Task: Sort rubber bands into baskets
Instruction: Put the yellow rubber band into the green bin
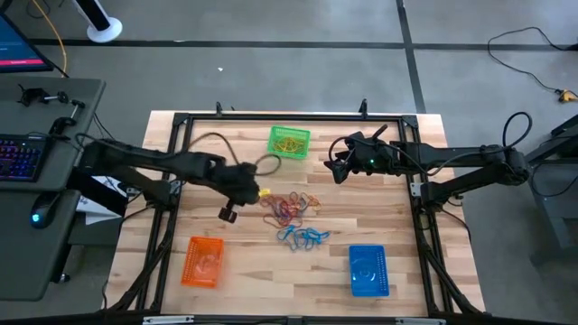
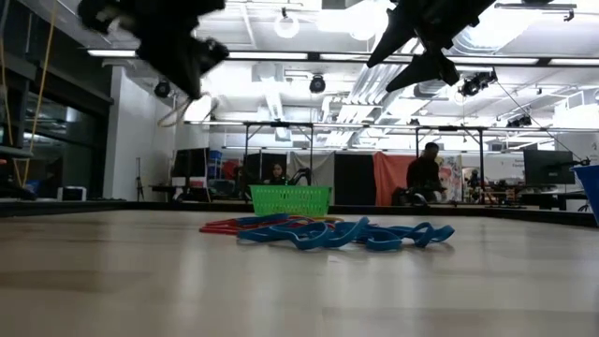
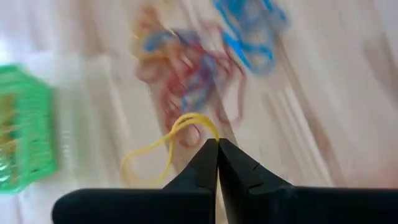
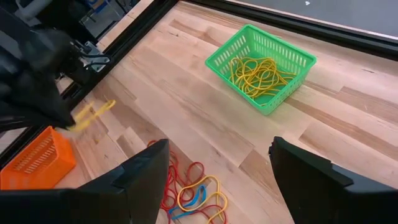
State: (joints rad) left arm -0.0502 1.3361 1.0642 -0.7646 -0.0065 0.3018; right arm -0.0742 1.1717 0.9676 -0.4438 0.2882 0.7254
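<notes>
The left tool (image 3: 217, 148) pinches a thin yellow rubber band (image 3: 166, 144) above the wooden counter (image 1: 235, 226), short of the green mesh basket (image 1: 289, 142). Held by one strand, it could slip out. The right tool (image 4: 217, 168) hovers spread wide.

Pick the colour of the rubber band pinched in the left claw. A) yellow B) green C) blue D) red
A: the left claw is shut on a yellow rubber band that dangles from its tips above the table, clear of the mixed pile of rubber bands.
</notes>
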